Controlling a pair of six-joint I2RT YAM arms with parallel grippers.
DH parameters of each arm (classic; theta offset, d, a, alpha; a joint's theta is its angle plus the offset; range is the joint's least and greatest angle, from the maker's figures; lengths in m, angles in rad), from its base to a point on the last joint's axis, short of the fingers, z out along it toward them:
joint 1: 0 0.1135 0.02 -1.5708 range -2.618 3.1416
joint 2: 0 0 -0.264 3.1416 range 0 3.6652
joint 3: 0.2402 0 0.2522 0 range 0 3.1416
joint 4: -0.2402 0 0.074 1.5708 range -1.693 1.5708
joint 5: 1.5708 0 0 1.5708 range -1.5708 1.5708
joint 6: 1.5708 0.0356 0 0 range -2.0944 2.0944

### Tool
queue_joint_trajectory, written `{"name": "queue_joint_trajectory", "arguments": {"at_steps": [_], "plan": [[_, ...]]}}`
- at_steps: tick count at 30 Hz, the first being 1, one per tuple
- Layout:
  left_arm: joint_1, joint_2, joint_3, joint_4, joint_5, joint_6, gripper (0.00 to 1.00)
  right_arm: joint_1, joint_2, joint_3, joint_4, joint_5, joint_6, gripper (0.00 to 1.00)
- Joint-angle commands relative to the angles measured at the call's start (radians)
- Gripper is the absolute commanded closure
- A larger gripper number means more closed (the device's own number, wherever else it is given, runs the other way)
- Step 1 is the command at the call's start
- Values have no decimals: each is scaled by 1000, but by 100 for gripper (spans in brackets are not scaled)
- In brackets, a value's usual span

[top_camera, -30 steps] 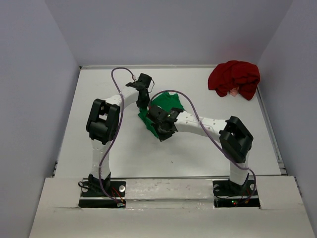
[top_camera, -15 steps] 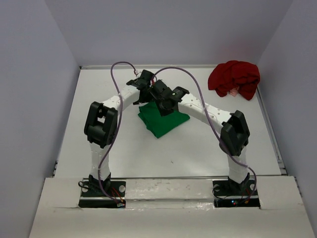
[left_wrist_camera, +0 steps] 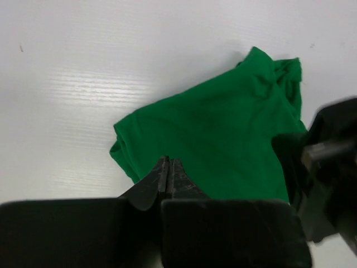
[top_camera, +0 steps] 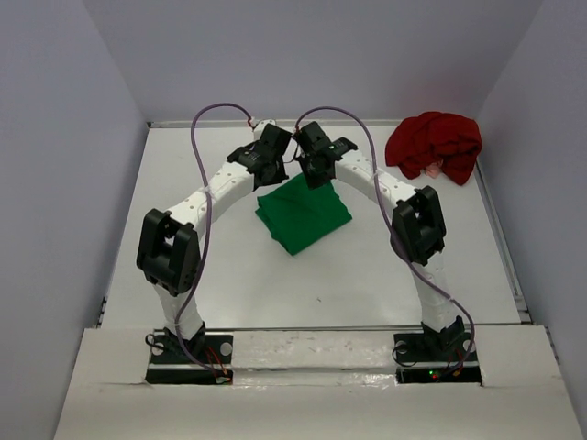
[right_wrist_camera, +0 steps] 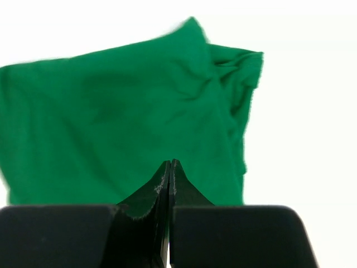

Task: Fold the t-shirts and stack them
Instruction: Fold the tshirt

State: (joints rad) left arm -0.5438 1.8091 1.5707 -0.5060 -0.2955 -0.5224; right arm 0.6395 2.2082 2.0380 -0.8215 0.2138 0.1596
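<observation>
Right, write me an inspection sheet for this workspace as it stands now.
Surface: white table, bare around the shirts.
Job's things: green t-shirt folded into a compact patch at mid-table; dark red t-shirt in a crumpled heap at the far right corner, unfolded. The two lie apart, not stacked.
Clutter: nothing seen.
Grippers: left gripper and right gripper both shut, gripping nothing, close together over the green shirt's far edge.
Cables: purple cables arch over each arm, clear of the shirts.
Surroundings: plain grey walls on three sides.
</observation>
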Motion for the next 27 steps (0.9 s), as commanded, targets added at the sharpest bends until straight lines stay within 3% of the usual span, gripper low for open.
{"name": "queue_joint_trajectory", "arguments": {"at_steps": [1,8,18,27], "plan": [[-21,-54,-12,-11,15,-27,100,-53,8,42,-5,-19,-25,100],[-21,-30,-5,-20,-13,-42,100,-104,-44,-30,-1,-10,-9,100],[-16,-18,-103,40,128,-63,100,-271,-212,-214,53,-14,67,100],[-18,-24,-184,70,263,-110,100,-304,-326,-254,47,-33,86,100]]}}
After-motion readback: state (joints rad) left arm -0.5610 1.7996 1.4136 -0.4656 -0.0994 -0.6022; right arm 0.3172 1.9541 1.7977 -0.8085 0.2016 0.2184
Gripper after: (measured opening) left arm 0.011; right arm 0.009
